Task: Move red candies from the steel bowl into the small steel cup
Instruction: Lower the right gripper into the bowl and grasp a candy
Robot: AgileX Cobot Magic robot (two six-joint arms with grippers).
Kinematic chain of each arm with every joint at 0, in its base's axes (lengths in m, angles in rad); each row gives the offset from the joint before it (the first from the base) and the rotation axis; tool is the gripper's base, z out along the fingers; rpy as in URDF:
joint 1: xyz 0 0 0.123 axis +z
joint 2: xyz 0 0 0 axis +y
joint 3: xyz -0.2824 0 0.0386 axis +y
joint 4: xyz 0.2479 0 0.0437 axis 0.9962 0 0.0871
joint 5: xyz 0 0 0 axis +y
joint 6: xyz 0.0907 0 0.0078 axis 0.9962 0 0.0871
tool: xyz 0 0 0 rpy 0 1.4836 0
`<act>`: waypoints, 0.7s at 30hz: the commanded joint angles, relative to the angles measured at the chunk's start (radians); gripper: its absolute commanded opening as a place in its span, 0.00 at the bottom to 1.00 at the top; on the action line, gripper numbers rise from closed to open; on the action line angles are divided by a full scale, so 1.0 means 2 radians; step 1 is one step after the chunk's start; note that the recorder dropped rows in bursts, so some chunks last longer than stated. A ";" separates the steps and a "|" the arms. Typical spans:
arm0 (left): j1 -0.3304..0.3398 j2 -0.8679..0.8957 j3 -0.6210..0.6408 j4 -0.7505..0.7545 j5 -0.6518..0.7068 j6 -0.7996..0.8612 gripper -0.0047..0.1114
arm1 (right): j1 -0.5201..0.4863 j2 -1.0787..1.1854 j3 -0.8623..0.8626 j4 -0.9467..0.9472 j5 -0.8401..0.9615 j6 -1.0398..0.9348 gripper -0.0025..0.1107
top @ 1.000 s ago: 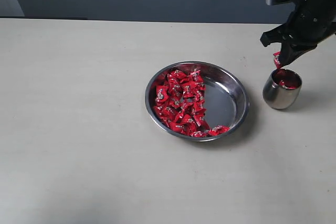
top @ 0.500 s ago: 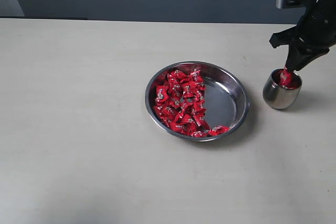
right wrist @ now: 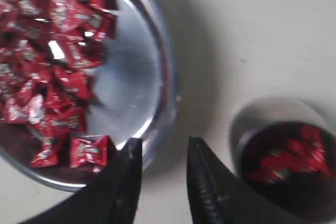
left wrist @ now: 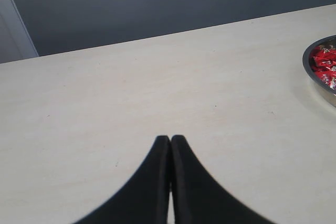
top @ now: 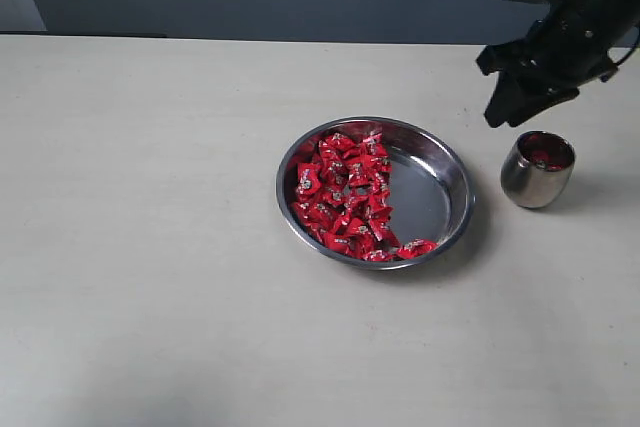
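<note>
The steel bowl [top: 445,202] sits mid-table with many red candies [top: 345,197] heaped in its left half. To its right stands the small steel cup [top: 537,171], red candies [top: 546,158] showing inside. My right gripper [top: 500,112] hangs above the table between bowl and cup, up and left of the cup, open with nothing between its fingers. The right wrist view shows the right gripper [right wrist: 164,146] over bare table, the bowl [right wrist: 163,103] and its candies [right wrist: 52,77] on one side, the cup [right wrist: 247,124] on the other. My left gripper [left wrist: 170,139] is shut and empty over bare table.
A dark wall runs behind the table's far edge [top: 250,39]. The pale tabletop [top: 150,247] stretches wide on the left and in front of the bowl. The bowl's rim [left wrist: 315,77] shows at the edge of the left wrist view.
My right gripper held a red candy over the cup, lowered it into the cup's mouth, then opened, rose and shifted left. The candy stayed in the cup.
</note>
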 commanded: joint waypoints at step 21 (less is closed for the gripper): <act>-0.005 -0.002 -0.001 0.000 -0.002 -0.003 0.04 | 0.158 0.073 0.002 -0.014 0.014 -0.027 0.37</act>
